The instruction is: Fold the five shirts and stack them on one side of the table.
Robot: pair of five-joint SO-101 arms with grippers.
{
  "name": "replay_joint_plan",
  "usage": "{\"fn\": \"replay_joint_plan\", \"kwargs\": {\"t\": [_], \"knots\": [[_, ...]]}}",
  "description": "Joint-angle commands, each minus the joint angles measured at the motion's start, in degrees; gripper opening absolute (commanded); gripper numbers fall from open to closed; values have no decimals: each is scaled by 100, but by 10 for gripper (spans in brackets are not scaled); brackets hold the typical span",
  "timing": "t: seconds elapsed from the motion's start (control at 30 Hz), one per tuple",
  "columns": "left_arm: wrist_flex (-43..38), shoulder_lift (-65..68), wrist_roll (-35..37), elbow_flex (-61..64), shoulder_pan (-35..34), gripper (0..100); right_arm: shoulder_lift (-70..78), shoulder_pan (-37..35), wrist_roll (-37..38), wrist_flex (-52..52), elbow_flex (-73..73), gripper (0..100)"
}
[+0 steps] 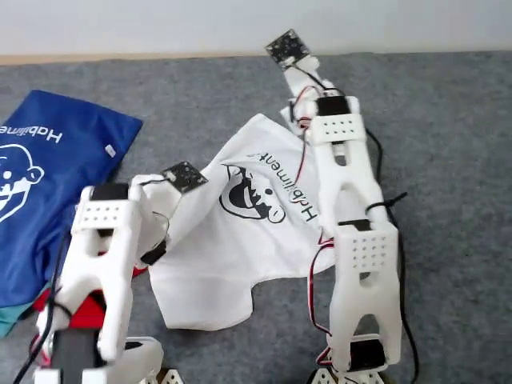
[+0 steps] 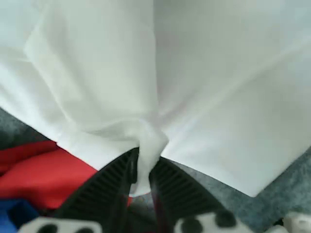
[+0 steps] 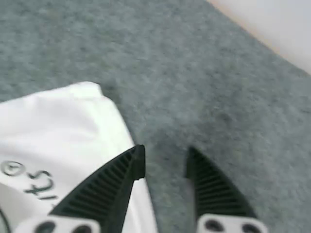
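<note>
- Across the middle of the grey bench (image 1: 448, 120) lies a white shirt (image 1: 240, 240), spread out but rumpled, with its lower edge curling unevenly.
- Its chest carries black print (image 1: 252, 196): a cartoon face with a line of lettering beside it, running at a slant.
- At the bench's left side lies a blue shirt (image 1: 56, 184), mostly flat, with white lettering and part of a white cartoon face. A small white tag (image 1: 110, 150) sits on it near its right edge.
- A red garment (image 2: 43, 174) lies bunched beside the white shirt's hem, under the left arm, with a bit of blue cloth next to it.
- The left hand (image 2: 144, 170) is clamped on a gathered fold at the white shirt's hem, and the cloth puckers into the black ribbed fingers.
- The right hand (image 3: 165, 162) is at the shirt's far corner with its fingers apart, one over the white edge and the other over bare grey surface, gripping nothing.
</note>
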Motion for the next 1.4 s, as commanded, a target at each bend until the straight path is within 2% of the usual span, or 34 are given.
{"fn": "replay_joint_plan", "kwargs": {"t": [0.0,0.27,0.53,0.67,0.73,1.2,1.37], "knots": [[-237,-299,-18,154,18,2,198,-330,-123,277,-765,203],[-519,-308,-18,426,9,2,1411,-708,-123,259,-1855,204],[-519,-308,-9,426,-9,2,2510,-655,-105,330,-2760,197],[-519,-334,-9,426,-18,2,2554,-602,580,655,-2787,78],[-519,-334,-9,426,0,2,2554,-585,993,875,-2796,2],[-396,-352,237,251,18,2,2255,110,1495,4286,-4607,10],[-220,-352,237,-180,18,2,2105,576,1389,4453,-4598,9]]}}
